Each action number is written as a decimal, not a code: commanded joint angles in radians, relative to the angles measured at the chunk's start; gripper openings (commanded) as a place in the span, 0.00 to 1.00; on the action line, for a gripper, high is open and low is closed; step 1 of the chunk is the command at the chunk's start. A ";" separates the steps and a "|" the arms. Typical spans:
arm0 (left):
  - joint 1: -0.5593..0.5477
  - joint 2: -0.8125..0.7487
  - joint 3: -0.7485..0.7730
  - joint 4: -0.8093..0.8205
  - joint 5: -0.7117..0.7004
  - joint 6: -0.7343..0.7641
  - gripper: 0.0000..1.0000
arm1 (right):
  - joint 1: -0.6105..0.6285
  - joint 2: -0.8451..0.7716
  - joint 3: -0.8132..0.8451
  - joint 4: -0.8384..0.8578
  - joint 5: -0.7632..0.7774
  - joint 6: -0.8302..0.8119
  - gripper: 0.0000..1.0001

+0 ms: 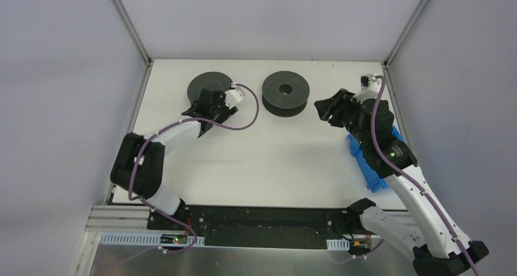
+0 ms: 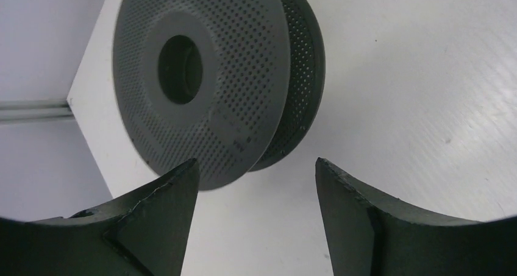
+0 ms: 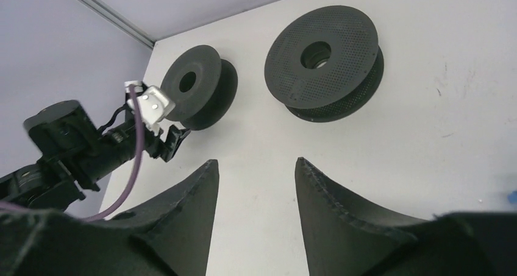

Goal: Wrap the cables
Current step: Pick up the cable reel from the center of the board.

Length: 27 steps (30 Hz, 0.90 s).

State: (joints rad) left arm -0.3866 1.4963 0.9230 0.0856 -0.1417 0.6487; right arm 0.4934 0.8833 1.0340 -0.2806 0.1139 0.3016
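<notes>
**Cable Handling: Both Grippers Open, No Cable Discernible**

**Left gripper** (image 2: 256,166): the jaws stand wide apart with nothing between them. Close ahead of the fingertips, the left spool (image 2: 201,75) lies flat on the table (image 2: 427,105), its perforated flange uppermost.

**Right gripper** (image 3: 256,161): the jaws are parted and empty. The right spool (image 3: 323,63) lies ahead of it, well apart. The left spool lies farther off again, with the left gripper just beside it.

**Location of the cables:** no cable can be made out in any view. Whether any sits in the groove between a spool's flanges cannot be told.

**Handling (judgement):**
- Expect a cable to be light, limp and slippery, and prone to springing loose.
- Grip it near a free end, with the fingertips fully closed.
- Keep light tension while winding it into the groove.
- The spools look rigid, so steady one by its flange rim.
</notes>
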 commanded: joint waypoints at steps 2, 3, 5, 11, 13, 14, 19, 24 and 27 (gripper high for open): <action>0.003 0.185 0.048 0.239 -0.004 0.158 0.69 | 0.000 -0.078 -0.072 0.003 0.063 -0.046 0.52; 0.003 0.217 0.060 0.268 -0.026 0.171 0.69 | 0.000 -0.089 -0.080 0.007 0.072 -0.051 0.53; 0.009 0.274 0.077 0.326 -0.073 0.192 0.69 | 0.000 -0.090 -0.077 0.002 0.084 -0.054 0.53; 0.039 0.381 0.122 0.410 -0.121 0.200 0.65 | 0.001 -0.036 -0.034 -0.025 0.029 -0.032 0.53; 0.040 0.394 0.120 0.427 -0.118 0.199 0.60 | 0.002 -0.020 -0.031 -0.030 0.007 -0.019 0.52; 0.040 0.394 0.116 0.439 -0.121 0.188 0.55 | 0.001 -0.013 -0.031 -0.032 0.002 -0.013 0.52; 0.015 0.276 0.079 0.429 -0.152 0.111 0.27 | 0.001 -0.012 -0.057 -0.059 0.003 -0.012 0.51; 0.000 0.049 0.129 0.170 -0.131 -0.130 0.00 | 0.001 -0.048 -0.139 -0.038 0.059 0.009 0.52; 0.000 -0.077 0.197 -0.040 -0.113 -0.307 0.00 | -0.001 -0.065 -0.153 -0.073 0.126 0.047 0.53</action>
State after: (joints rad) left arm -0.3672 1.5764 1.0298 0.3267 -0.2970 0.6403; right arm 0.4934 0.8494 0.8970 -0.3313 0.1478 0.2993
